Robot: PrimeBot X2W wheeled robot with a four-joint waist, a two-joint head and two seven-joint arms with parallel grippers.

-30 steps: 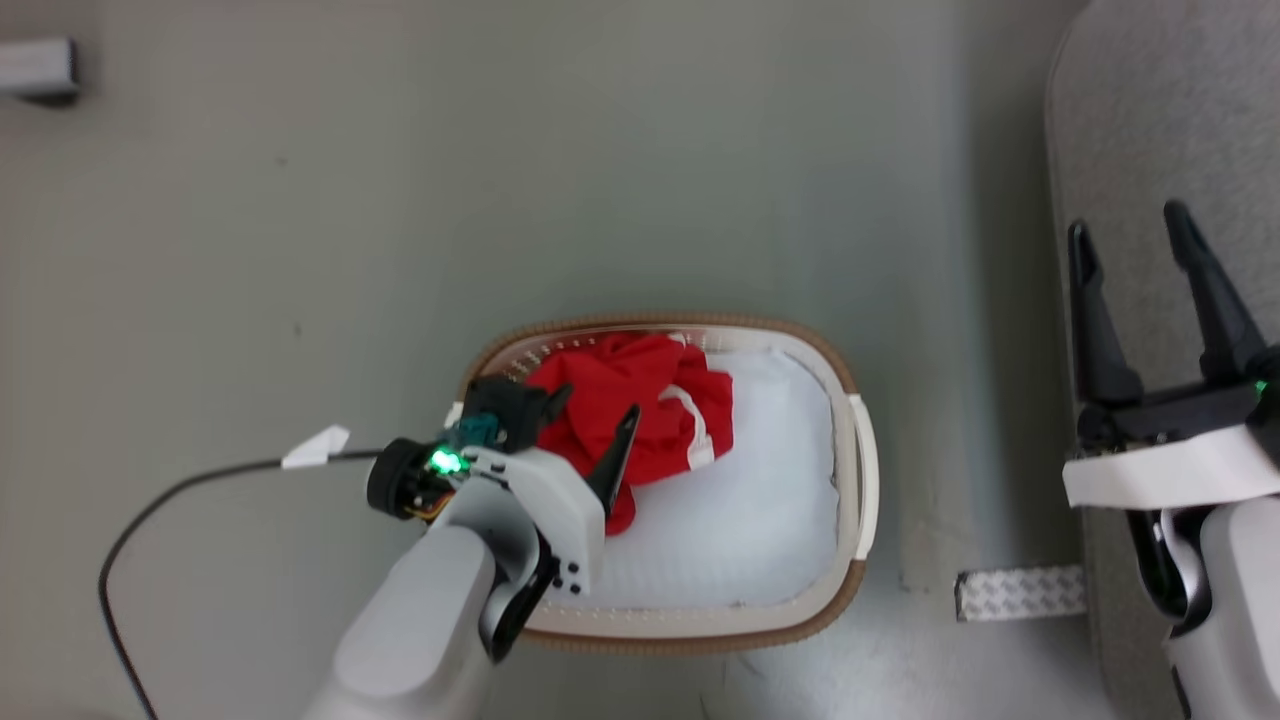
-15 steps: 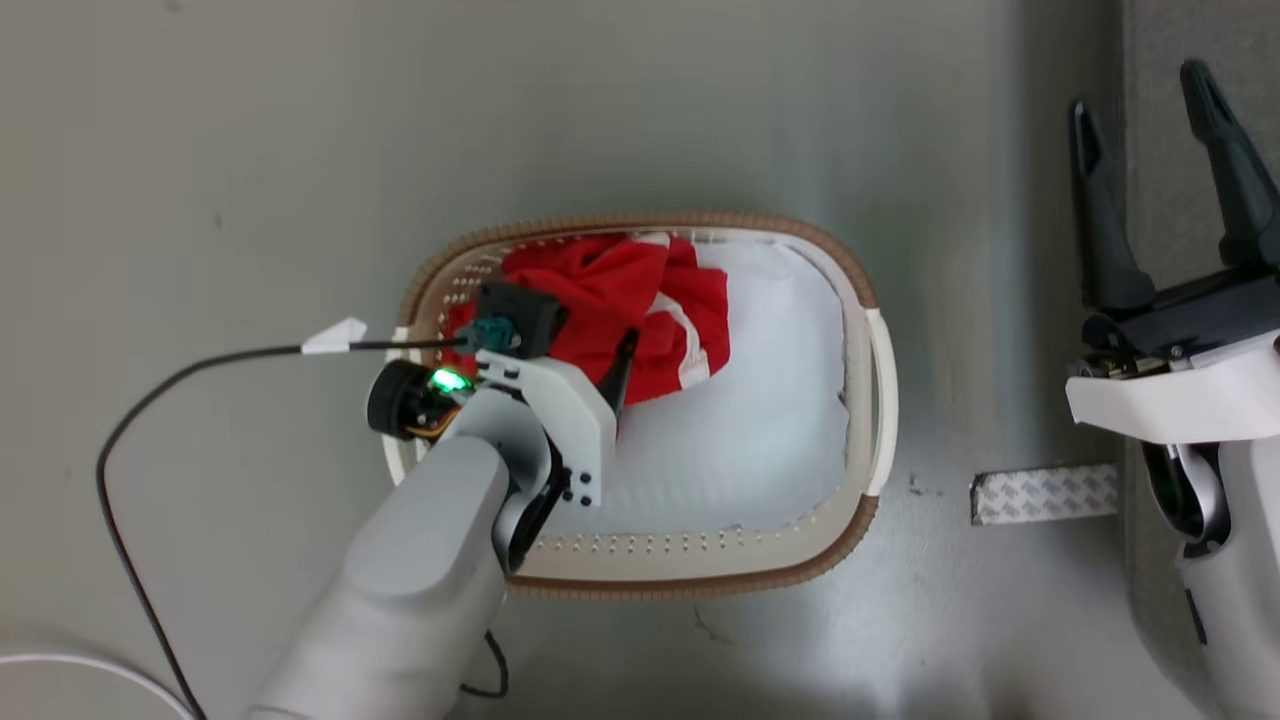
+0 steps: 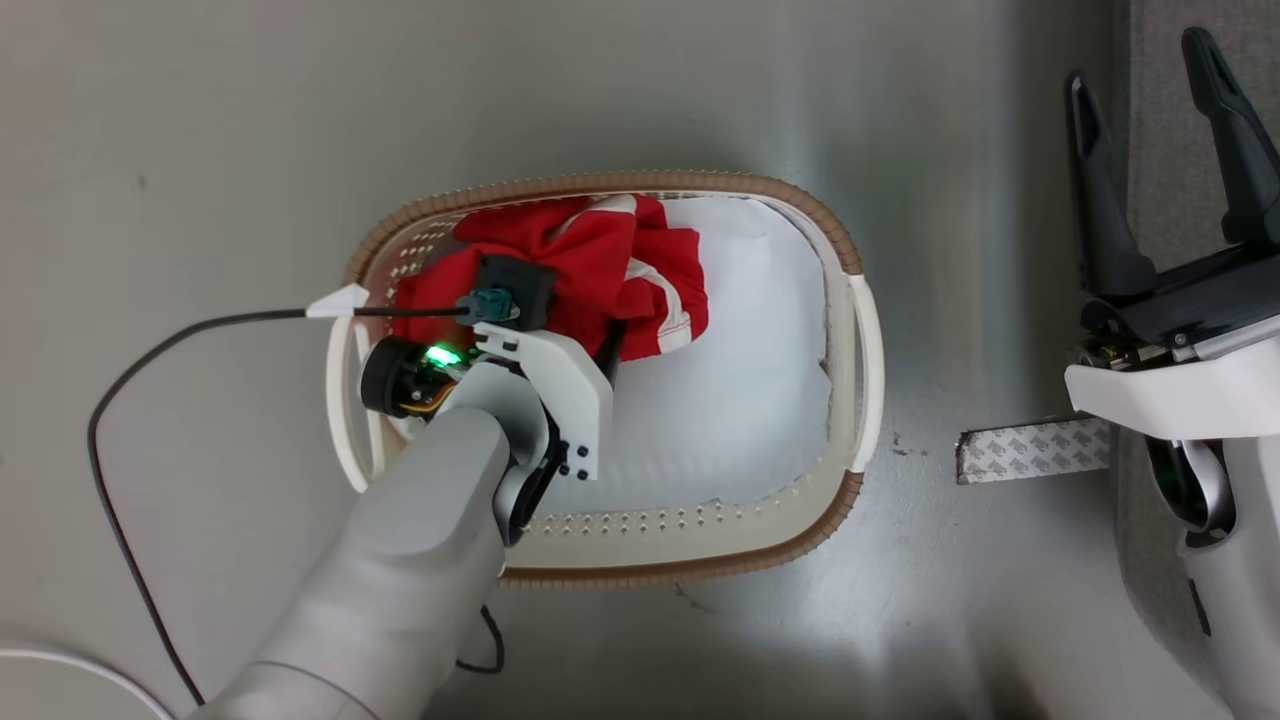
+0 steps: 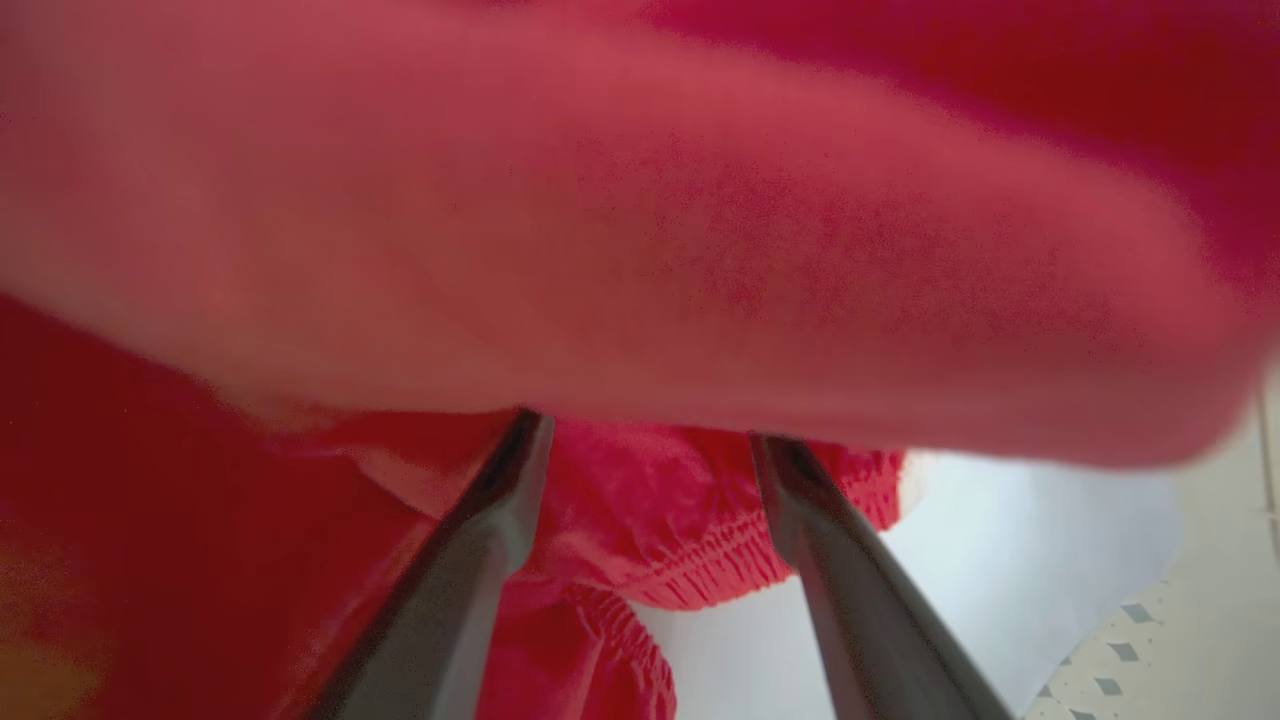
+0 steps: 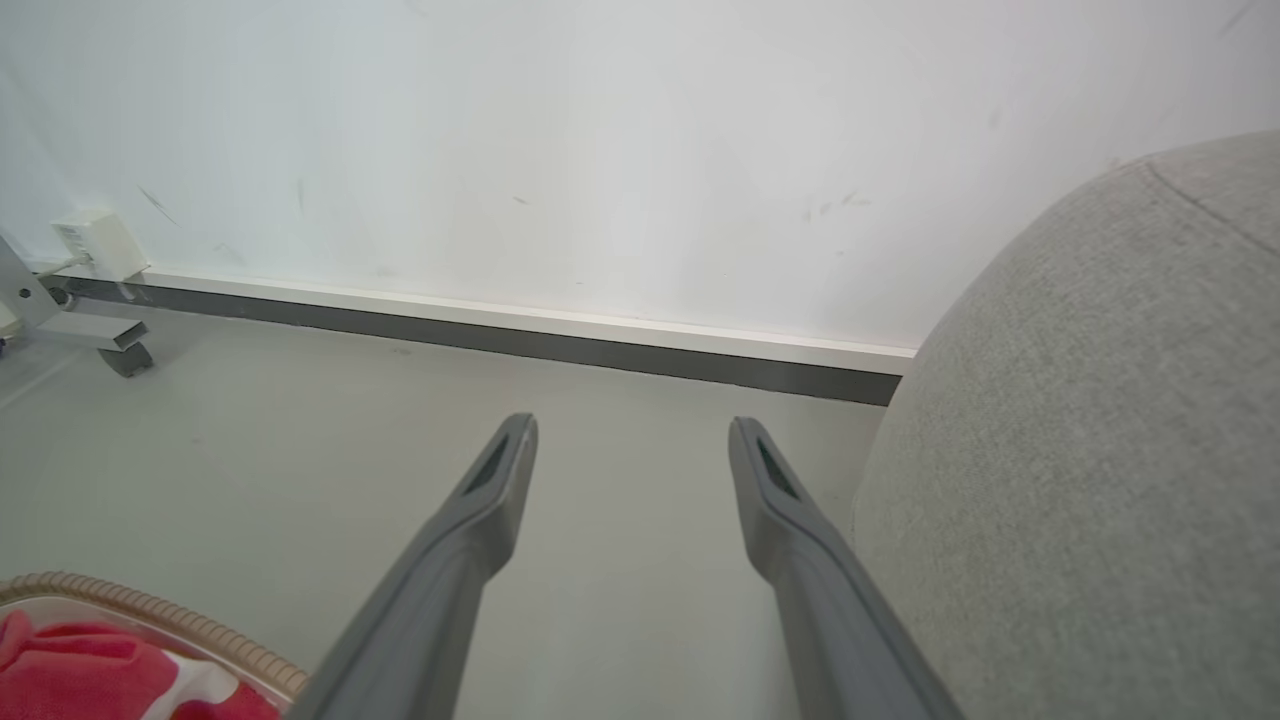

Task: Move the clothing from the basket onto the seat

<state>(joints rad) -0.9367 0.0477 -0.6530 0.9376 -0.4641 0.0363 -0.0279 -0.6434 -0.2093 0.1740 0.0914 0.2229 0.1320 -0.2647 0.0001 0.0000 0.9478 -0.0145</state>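
Two claws stand spread wide above a grey floor (image 3: 200, 120). The left claw (image 4: 650, 432) is sunk into the clothing (image 3: 570, 255) inside the basket (image 3: 600, 185), its fingers parted with red fabric between and around them but pinched on nothing. The right claw (image 3: 1135, 62), equally wide and empty, hovers at the edge of the seat (image 5: 1080, 420), pointing toward the wall (image 5: 600, 150). The basket sits on the floor with its long axis running side to side across the head view, a handle at each end. The clothing lies as a crumpled heap in the basket's far left part, stretched along that same axis, a white-stitched hem turned toward the basket's right end. The left wrist and forearm cover the heap's near left side. In the left wrist view a blurred red fold crosses the frame and hides both fingertips. Whether the white surface in the basket's right half is cloth or bare plastic cannot be told. The seat is cut off at the head view's right edge. A strip of tape (image 3: 1030, 450) lies on the floor between basket and seat.
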